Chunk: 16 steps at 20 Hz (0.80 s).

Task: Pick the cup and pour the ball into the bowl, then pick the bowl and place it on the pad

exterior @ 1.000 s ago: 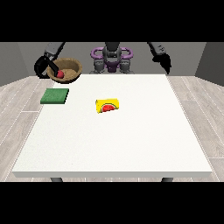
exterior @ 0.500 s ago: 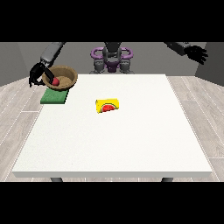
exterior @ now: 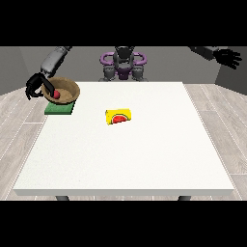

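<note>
A brown bowl (exterior: 65, 89) with a red ball (exterior: 56, 94) inside sits low over the green pad (exterior: 60, 109) at the table's far left; whether it rests on the pad I cannot tell. The hand at the view's left (exterior: 36, 85) is at the bowl's left rim with fingers curled on it. A yellow cup (exterior: 119, 116) with a watermelon picture lies on its side near the table's middle. The hand at the view's right (exterior: 227, 57) is raised high, off past the table's right edge, fingers spread and holding nothing.
The white table (exterior: 125, 154) stretches toward the camera. The robot's torso (exterior: 123, 63) stands behind the far edge. Grey wooden floor surrounds the table.
The bowl has come down and leftward over the green pad with the hand on it. The hand at the view's right has swung up and out to the right.
</note>
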Tool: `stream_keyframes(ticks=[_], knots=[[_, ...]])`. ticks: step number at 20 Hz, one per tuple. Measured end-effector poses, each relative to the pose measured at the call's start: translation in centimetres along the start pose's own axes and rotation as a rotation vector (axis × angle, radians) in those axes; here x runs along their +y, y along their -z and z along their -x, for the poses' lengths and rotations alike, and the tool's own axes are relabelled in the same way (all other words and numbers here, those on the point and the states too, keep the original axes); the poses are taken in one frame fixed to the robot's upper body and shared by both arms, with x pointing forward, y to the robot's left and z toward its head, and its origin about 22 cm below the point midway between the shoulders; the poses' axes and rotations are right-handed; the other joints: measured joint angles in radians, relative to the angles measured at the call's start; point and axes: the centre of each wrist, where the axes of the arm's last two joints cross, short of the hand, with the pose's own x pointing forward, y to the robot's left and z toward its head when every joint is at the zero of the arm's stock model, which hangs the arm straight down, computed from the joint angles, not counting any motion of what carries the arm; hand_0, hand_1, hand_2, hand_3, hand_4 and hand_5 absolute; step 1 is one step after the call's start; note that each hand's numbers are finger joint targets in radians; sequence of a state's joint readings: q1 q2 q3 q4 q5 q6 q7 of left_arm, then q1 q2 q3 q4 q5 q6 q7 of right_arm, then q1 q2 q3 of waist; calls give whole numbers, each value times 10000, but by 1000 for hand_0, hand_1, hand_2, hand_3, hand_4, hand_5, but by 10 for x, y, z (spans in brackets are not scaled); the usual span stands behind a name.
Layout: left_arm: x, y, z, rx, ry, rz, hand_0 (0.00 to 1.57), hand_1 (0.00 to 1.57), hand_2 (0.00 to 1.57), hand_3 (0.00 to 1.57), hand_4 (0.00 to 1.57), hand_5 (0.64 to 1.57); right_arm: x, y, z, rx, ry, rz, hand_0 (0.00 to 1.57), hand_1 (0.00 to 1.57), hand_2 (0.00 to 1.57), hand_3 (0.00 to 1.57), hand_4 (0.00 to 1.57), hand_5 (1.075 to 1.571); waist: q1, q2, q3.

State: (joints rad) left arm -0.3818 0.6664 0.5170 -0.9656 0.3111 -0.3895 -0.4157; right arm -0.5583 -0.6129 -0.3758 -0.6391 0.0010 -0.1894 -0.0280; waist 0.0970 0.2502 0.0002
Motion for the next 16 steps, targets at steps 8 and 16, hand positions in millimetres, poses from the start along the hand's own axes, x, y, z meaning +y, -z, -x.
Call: stream_keyframes(ticks=[8, 16], knots=[[5, 5, -8, -231, 71, 54, 0, 0, 0, 0, 1158, 1547, -2, 6, -2, 289, 294, -181, 0, 0, 140, 93, 0, 1370, 93, 169, 4], [-74, 4, 18, 1723, -278, 1202, 0, 0, 0, 0, 902, 1559, 5, 10, -13, 1197, -373, -1168, 0, 0, 0, 0, 476, 1434, -73, -2104, 6]])
